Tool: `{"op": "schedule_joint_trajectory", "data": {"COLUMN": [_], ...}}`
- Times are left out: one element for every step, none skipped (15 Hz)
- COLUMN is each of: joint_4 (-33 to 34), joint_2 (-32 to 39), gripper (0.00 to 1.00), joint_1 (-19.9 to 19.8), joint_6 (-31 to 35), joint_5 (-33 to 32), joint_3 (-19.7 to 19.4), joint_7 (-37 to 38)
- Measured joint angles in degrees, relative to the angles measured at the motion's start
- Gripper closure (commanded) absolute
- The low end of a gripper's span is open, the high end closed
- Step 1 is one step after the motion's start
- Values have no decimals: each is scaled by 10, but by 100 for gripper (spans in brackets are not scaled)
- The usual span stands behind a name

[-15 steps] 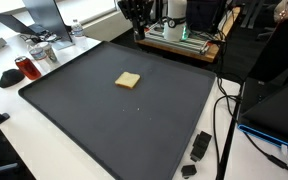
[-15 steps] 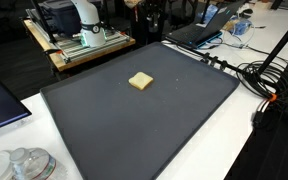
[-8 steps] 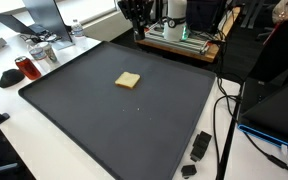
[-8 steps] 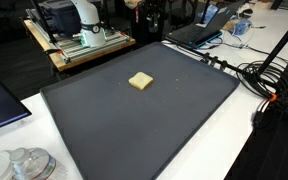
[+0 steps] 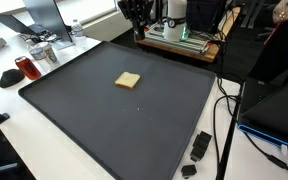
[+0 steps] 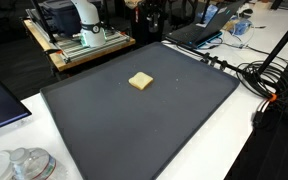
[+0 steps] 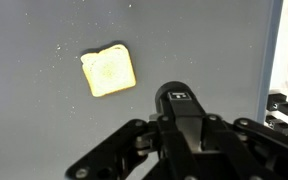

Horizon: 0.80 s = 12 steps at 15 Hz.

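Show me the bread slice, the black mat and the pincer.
bread slice point(image 7: 108, 73), in the wrist view, middle of its top face.
black mat point(image 5: 104, 125), in an exterior view, bare middle area.
pincer point(image 7: 179, 98), in the wrist view, where its shut fingertips meet.

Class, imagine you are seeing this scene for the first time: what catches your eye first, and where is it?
A pale yellow square, like a bread slice, lies alone on a big black mat, nearer the robot's side. In the wrist view the shut, empty jaws fill the lower half, apart from the square.
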Motion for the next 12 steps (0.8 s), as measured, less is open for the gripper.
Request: {"op": "schedule_joint_trajectory", "data": {"joint_4": [0,0,0,0,0,0,0,1,5,11,15,19], "joint_2": [0,0,0,0,0,0,1,5,14,27,42,59], "gripper": [79,79,79,79,95,95,95,95,95,95,95,95], "joint_1": [0,0,0,0,0,0,0,-1,-4,-8,-15,-22], "joint_6": [0,0,0,0,0,0,0,1,3,7,21,43], "joint_5": [0,0,0,0,0,0,-1,-1,-1,-2,-3,-4], "joint_3": [0,0,0,0,0,0,0,0,-1,-3,-6,-10], "joint_7": [0,0,0,0,0,0,0,6,16,26,38,49]}}
